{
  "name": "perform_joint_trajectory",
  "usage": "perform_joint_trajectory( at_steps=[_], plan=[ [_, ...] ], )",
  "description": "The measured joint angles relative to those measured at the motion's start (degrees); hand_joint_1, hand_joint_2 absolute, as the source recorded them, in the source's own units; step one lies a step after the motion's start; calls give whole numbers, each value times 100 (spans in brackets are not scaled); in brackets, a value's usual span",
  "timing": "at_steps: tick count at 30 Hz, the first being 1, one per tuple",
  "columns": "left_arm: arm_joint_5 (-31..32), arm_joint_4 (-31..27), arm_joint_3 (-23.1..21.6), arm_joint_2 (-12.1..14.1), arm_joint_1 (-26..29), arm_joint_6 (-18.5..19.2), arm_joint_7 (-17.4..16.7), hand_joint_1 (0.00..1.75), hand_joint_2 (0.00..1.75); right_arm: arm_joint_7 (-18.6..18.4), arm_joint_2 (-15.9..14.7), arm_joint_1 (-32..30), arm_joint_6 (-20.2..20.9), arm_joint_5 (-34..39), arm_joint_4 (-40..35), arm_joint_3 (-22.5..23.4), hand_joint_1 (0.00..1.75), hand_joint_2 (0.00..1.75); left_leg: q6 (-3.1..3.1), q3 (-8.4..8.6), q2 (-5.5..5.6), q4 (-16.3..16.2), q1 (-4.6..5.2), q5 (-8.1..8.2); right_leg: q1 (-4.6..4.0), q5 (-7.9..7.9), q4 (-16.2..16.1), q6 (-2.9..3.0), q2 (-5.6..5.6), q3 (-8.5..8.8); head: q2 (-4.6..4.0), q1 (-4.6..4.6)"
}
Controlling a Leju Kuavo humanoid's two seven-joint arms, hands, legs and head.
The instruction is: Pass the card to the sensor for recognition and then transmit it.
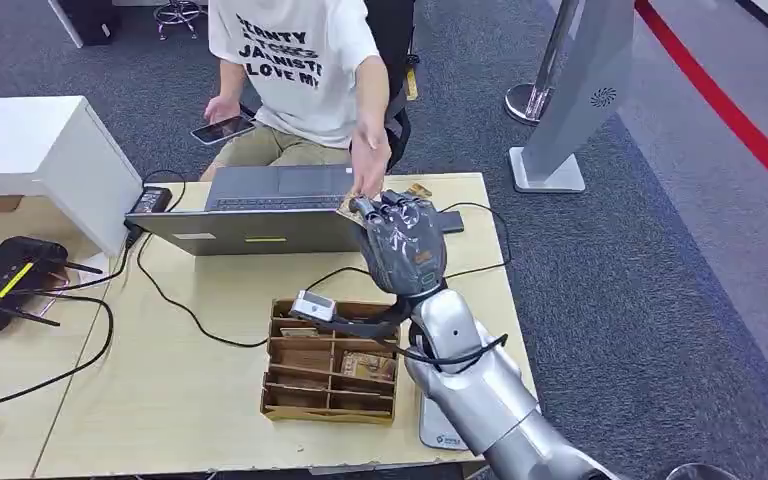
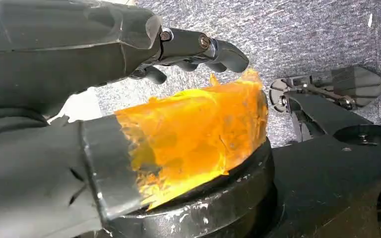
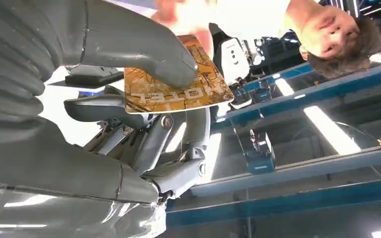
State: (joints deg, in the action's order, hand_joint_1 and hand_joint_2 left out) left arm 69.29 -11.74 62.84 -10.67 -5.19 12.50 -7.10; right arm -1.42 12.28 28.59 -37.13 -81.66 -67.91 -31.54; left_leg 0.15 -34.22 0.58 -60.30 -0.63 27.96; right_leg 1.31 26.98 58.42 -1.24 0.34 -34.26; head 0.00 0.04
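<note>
Watching the head view, I judge this the handover step: my right hand [image 1: 401, 243] is raised past the one wooden tray [image 1: 278, 398], meeting one person's hand [image 1: 367, 168] over the laptop [image 1: 260, 190]. Right wrist view: thumb and fingers pinch one card [image 3: 176, 89]; next, release it once taken. Left wrist view: left hand [image 2: 129, 54] open, holding nothing.
</note>
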Motion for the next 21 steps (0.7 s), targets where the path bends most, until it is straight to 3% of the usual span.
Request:
perform_joint_trajectory(
  at_steps=[6,7,8,9,17,18,21],
  plan=[
    [0,0,-4,2,-1,9,0,0,0,-28,2,76,0,-4,114,-44,171,175,0,0,0,0,0,0,0,0,0,0,0,0,0,2],
    [0,0,-4,2,-1,11,0,0,0,-39,2,77,0,-4,131,-44,103,175,0,0,0,0,0,0,0,0,0,0,0,0,0,2],
    [0,0,-4,0,-1,15,0,0,0,-39,2,77,0,-4,135,-44,103,175,0,0,0,0,0,0,0,0,0,0,0,0,0,2],
    [0,0,-4,2,-1,20,0,0,0,-39,2,77,0,-4,142,-44,0,175,0,1,0,0,0,0,0,0,0,0,0,0,0,2],
    [-2,0,-4,2,-1,20,0,0,0,-83,2,79,0,63,242,-52,0,175,0,0,0,0,0,0,0,0,0,0,0,0,0,2],
    [-4,0,-4,2,-1,20,0,0,0,-85,2,79,0,83,258,-57,0,0,0,0,0,0,0,0,0,0,0,0,0,0,0,2],
    [-20,0,-4,2,-1,17,2,0,0,-76,2,79,0,203,315,-90,0,0,0,0,0,0,0,0,0,0,0,0,0,0,0,2]
  ],
)
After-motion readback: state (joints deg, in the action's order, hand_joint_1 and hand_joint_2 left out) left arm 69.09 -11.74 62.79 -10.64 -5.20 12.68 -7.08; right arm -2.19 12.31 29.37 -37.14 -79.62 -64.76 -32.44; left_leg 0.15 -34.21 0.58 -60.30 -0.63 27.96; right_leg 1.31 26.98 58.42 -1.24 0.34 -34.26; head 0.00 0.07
